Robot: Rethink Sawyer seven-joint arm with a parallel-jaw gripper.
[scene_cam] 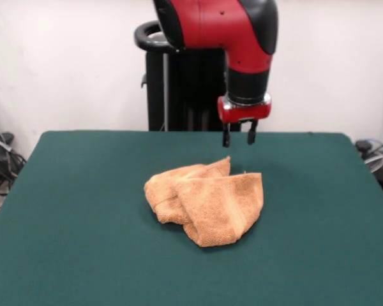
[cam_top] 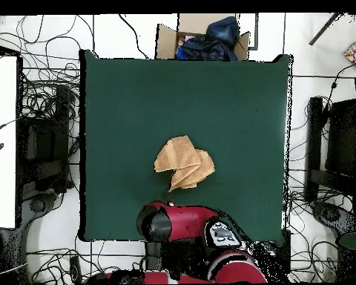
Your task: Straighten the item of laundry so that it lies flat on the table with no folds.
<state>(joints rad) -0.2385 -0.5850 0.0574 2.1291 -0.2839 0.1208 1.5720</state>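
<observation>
The orange-tan towel (scene_cam: 206,199) lies crumpled and folded over itself in a loose heap near the middle of the dark green table (scene_cam: 83,210). In the overhead view the towel (cam_top: 184,163) sits a little toward the robot's side of the table (cam_top: 129,96). My gripper (scene_cam: 238,136) hangs above the table's far part, behind and above the towel, apart from it. Its two black fingers are spread and hold nothing. In the overhead view the red arm (cam_top: 182,221) covers the gripper.
The black pedestal (scene_cam: 179,83) stands behind the table's far edge. Cables lie on the floor at both sides. In the overhead view a cardboard box with dark cloth (cam_top: 207,37) sits beyond the table's top edge, and equipment stands at left and right.
</observation>
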